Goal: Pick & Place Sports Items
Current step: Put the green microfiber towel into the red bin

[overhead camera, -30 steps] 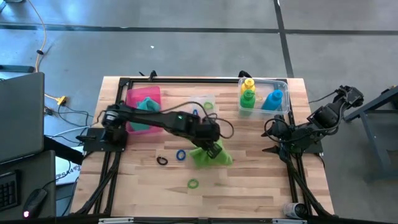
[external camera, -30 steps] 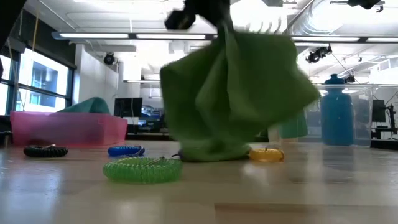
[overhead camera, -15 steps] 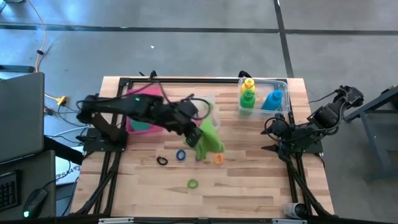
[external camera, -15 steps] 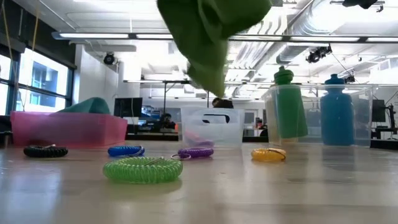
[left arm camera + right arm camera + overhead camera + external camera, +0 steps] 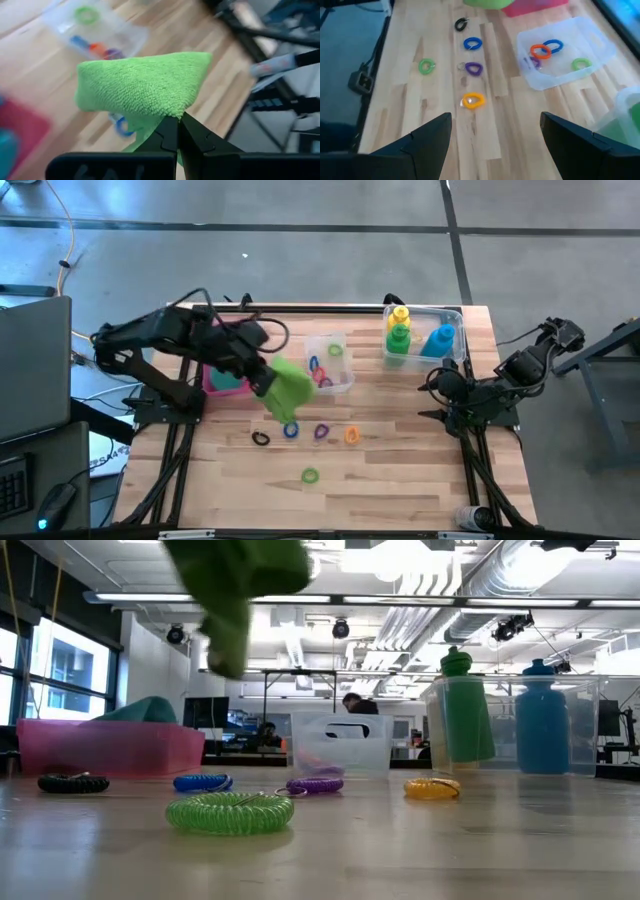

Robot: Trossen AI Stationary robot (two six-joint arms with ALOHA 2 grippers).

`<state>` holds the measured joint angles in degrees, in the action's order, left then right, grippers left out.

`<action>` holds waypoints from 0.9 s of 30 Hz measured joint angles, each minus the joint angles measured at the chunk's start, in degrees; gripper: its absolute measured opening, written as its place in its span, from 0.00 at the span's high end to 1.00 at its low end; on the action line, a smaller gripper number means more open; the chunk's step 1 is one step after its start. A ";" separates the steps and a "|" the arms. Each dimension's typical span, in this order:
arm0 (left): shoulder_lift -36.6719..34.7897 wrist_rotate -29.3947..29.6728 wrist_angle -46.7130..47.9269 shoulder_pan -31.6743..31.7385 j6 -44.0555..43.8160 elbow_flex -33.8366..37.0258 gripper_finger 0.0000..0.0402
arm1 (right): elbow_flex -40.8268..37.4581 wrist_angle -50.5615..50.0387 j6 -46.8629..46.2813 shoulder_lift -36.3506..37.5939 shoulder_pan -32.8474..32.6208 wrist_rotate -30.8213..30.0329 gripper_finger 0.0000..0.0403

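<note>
A: Item one, lime green towel (image 5: 142,85)?
B: Soft looped terry, bunched into a rough wedge. Left gripper (image 5: 178,131) has its jaws clenched on a lower fold, so the bulk sits just beyond the fingertips. It hangs in the air above the bench (image 5: 400,480), between the pink tray (image 5: 214,338) and the small clear box (image 5: 330,364); its long axis droops downward in the low view.

A: Right gripper (image 5: 495,125)?
B: Parked by the bench's right edge, jaws spread wide, nothing between them.

A: Loose rings on the bench?
B: Coiled elastic loops in the middle: black ring (image 5: 260,438), blue ring (image 5: 291,429), purple ring (image 5: 322,432), orange ring (image 5: 352,435), with a green ring (image 5: 311,475) nearer the front edge. More rings lie inside the small clear box.

A: Bottles?
B: Yellow bottle (image 5: 400,314), green bottle (image 5: 399,336) and blue bottle (image 5: 439,340), smooth plastic, in the large clear box (image 5: 455,313) at the back right corner.

A: Teal towel (image 5: 236,348)?
B: Heaped in the pink tray, back left
</note>
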<state>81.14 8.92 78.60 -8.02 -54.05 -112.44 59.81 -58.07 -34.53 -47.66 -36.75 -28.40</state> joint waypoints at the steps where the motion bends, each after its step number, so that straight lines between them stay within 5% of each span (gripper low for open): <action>1: -0.55 0.01 2.02 0.38 -0.08 0.00 1.00 | 0.00 0.03 -0.02 0.00 0.02 -0.98 0.27; 12: -4.36 0.19 11.46 8.96 3.16 0.17 1.00 | 0.00 1.02 -0.52 -0.02 1.44 -15.28 0.27; 27: -5.20 -9.94 11.39 26.60 12.28 3.52 1.00 | 0.00 3.07 -1.24 -0.02 6.53 -16.25 0.27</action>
<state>75.93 -1.02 89.99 18.58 -41.77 -108.92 59.81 -55.00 -35.77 -47.68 -30.22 -44.64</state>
